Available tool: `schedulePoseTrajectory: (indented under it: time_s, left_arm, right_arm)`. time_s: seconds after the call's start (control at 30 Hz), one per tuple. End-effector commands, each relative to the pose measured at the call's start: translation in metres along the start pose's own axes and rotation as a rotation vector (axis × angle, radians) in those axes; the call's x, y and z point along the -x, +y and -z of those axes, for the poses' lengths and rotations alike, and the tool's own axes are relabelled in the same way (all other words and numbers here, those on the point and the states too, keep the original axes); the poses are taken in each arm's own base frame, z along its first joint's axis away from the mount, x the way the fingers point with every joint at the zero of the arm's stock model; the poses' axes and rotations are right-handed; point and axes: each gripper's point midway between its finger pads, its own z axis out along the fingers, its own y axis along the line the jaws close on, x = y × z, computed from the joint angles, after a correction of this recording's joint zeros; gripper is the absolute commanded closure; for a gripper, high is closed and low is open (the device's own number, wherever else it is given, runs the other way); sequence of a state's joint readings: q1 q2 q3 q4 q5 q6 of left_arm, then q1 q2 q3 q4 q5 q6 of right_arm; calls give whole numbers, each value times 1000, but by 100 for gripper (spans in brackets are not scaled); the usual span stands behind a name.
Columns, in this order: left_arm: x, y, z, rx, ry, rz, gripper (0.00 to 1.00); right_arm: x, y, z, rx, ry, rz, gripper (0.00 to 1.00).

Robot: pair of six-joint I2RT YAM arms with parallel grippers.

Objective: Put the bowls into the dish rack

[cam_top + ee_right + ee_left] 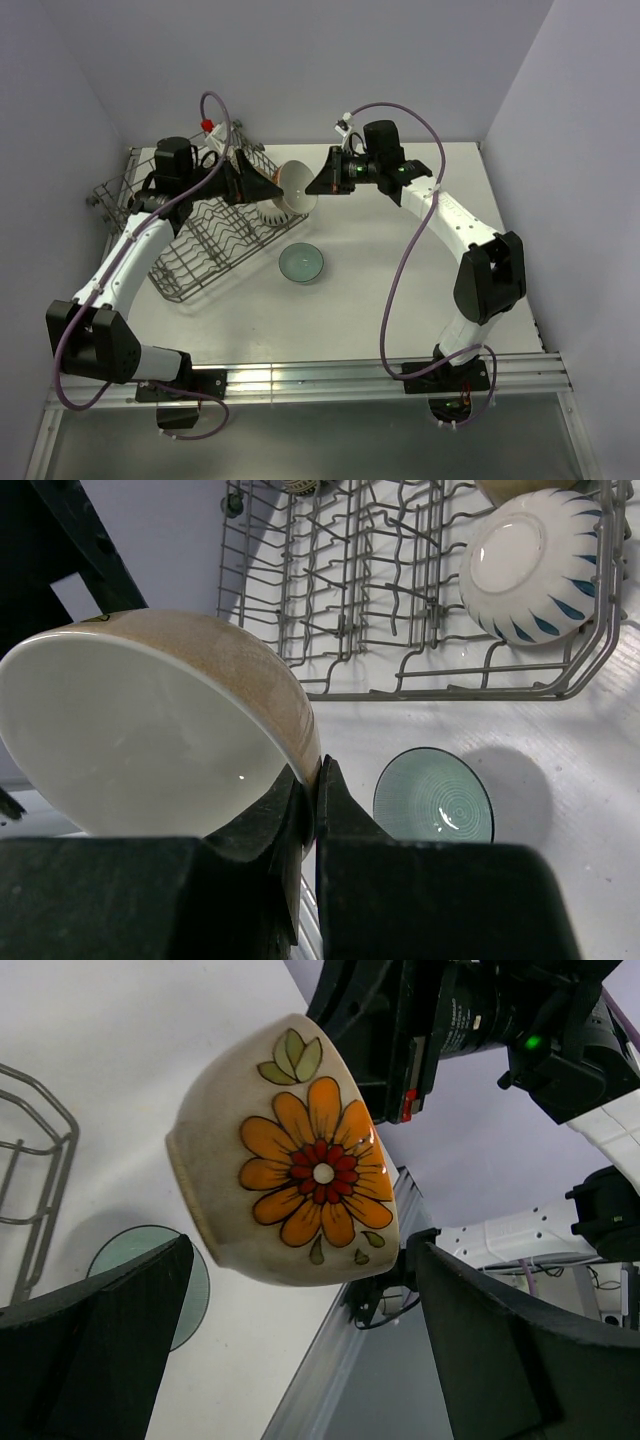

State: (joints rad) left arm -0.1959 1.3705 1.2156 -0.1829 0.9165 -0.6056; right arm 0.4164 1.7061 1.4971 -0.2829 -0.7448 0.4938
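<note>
Bowl (pixel 150 730), rim in right end effector (pixel 316 785)

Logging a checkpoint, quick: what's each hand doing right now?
Left hand: open, holding nothing.
Right hand: closed on the flowered bowl by its rim.

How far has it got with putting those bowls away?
At least one blue-patterned bowl already sits in the dish rack. The right gripper holds the flower bowl by its rim in the air, beside the open left gripper. The green bowl waits on the table.
</note>
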Motion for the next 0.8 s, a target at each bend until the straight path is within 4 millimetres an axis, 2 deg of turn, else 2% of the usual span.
schedulePoseTrajectory:
  time_s: [0.0, 0.27, 0.43, 0.63, 0.67, 0.7, 0.73, 0.77]
  left_arm:
    - [3, -7, -9, -15, -17, -5, 0]
    - [-9, -13, -20, -37, 5, 17, 1]
    - [-2, -14, -21, -30, -24, 7, 10]
    - [6, -20, -19, -41, -53, -9, 44]
    - [6, -21, -19, -43, -56, -15, 57]
    - [6, -20, -19, -42, -54, -16, 63]
    - [6, -20, -18, -41, -53, -17, 77]
    - [6, -19, -19, -39, -49, -18, 84]
  right_arm:
    - [21, 23, 5, 73, -69, 49, 100]
    - [19, 21, 3, 74, -65, 39, 100]
    - [15, 20, 2, 77, -55, 32, 100]
    - [9, 15, -2, 75, -29, 23, 100]
    - [8, 14, -3, 74, -23, 24, 100]
    - [6, 14, -3, 76, -14, 21, 100]
    - [7, 14, -3, 77, -12, 23, 100]
    - [6, 12, -5, 75, -7, 19, 100]
